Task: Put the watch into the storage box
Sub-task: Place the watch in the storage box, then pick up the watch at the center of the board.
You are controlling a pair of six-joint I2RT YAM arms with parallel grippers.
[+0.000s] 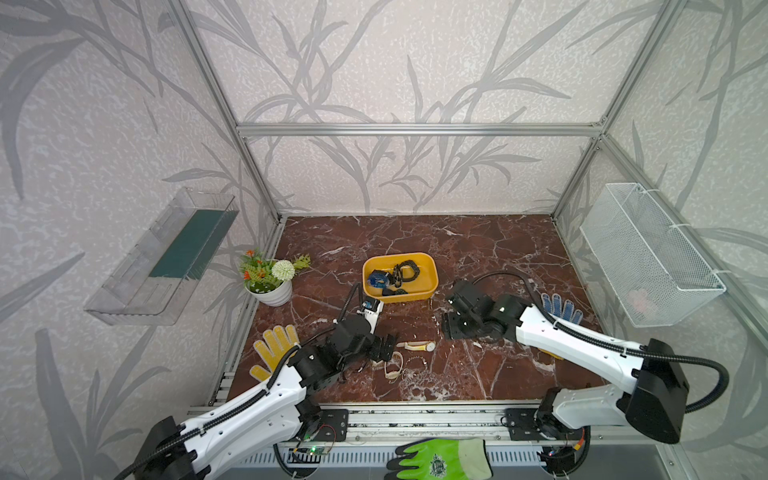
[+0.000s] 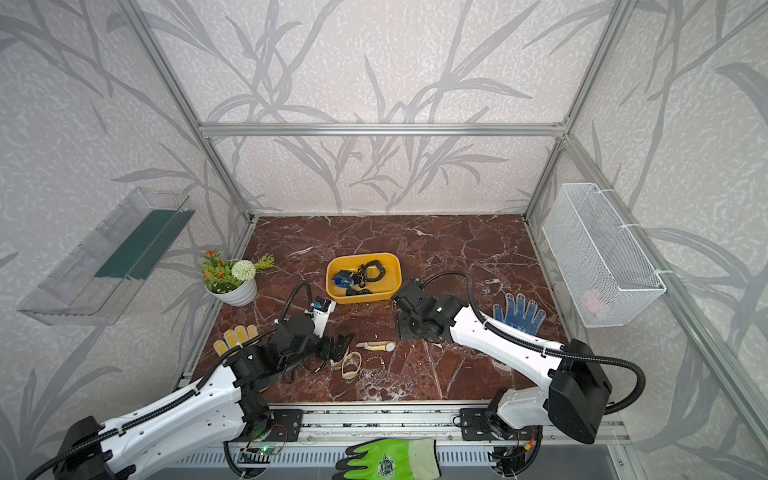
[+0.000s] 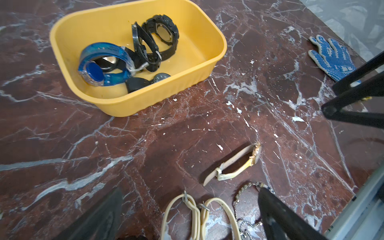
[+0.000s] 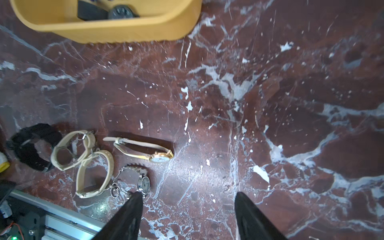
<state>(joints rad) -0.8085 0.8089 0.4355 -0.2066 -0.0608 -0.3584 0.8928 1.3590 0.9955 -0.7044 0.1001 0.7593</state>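
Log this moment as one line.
left gripper: open, empty | right gripper: open, empty | box: holds blue watch, black watches | table: gold watch, beige watches, chain watch outside box

**Left end effector (image 1: pixel 385 347) and right end effector (image 1: pixel 449 313) both spread**

The left arm (image 1: pixel 249 409) reaches from the near left toward the middle, jaws wide and empty. The right arm (image 1: pixel 582 345) stretches leftward from the near right, wrist turned downward, jaws parted and holding nothing.
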